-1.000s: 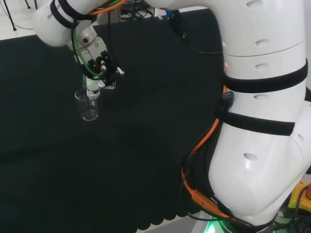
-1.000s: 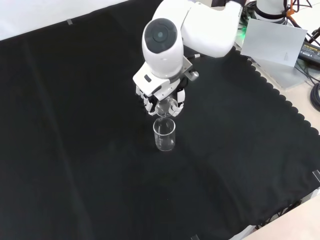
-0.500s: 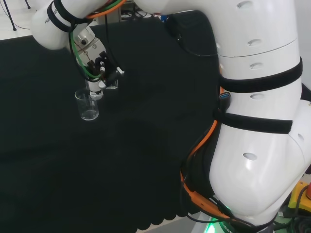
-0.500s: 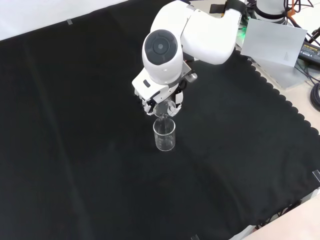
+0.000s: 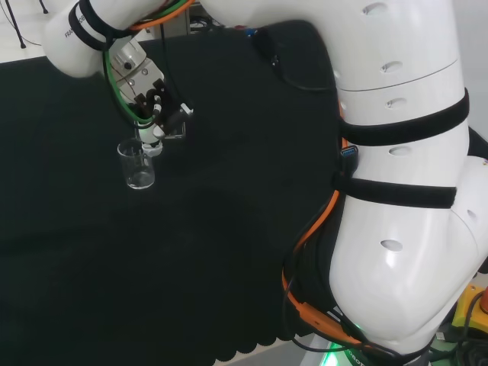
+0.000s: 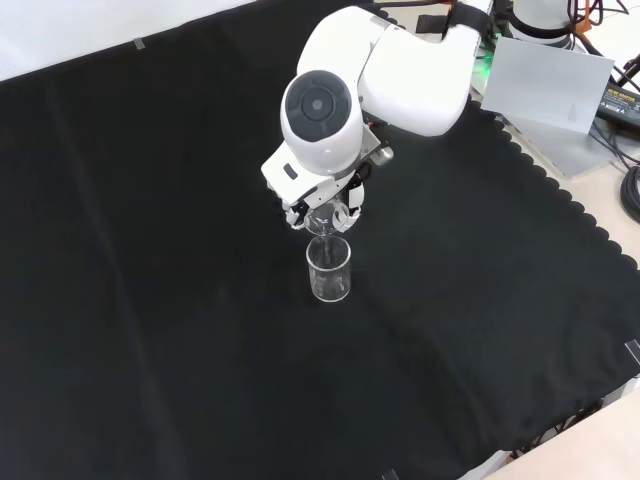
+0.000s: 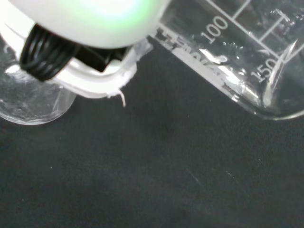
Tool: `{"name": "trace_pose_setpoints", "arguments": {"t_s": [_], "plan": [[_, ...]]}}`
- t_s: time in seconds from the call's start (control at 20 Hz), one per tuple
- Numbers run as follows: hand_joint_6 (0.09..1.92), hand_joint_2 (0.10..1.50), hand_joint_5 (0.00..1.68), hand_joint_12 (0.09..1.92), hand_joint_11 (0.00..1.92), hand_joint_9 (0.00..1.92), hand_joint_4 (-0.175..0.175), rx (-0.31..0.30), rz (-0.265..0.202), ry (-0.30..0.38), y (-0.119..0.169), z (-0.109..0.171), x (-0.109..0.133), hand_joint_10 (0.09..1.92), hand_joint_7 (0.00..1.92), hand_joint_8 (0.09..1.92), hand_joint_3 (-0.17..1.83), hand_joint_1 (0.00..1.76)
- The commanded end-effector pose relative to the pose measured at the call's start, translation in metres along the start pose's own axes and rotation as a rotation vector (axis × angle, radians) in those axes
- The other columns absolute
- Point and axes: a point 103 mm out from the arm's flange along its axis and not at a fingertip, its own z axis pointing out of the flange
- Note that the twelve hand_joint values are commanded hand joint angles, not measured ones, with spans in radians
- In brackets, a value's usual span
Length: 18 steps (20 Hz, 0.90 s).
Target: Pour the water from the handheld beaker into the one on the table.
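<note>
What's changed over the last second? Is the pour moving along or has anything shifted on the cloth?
The hand has tipped the held beaker a little further over the beaker on the table, and the wrist link above it has swung slightly to the left in the front view. The hand is still curled round the held beaker, nothing let go. The beaker on the table stands upright in the same spot on the black cloth.
</note>
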Motion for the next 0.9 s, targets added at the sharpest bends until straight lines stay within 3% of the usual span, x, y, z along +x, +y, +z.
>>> {"name": "trace_pose_setpoints", "arguments": {"t_s": [0.05,0.9], "plan": [[0.62,0.6,1.32,0.75,1.4,1.55,-0.102,0.005,0.002,-0.012,-0.001,-0.001,0.002,0.61,1.68,0.44,0.72,1.19],[0.63,0.61,1.32,0.76,1.39,1.55,-0.099,0.022,0.001,-0.051,-0.007,-0.007,0.013,0.61,1.67,0.45,0.72,1.19]]}}
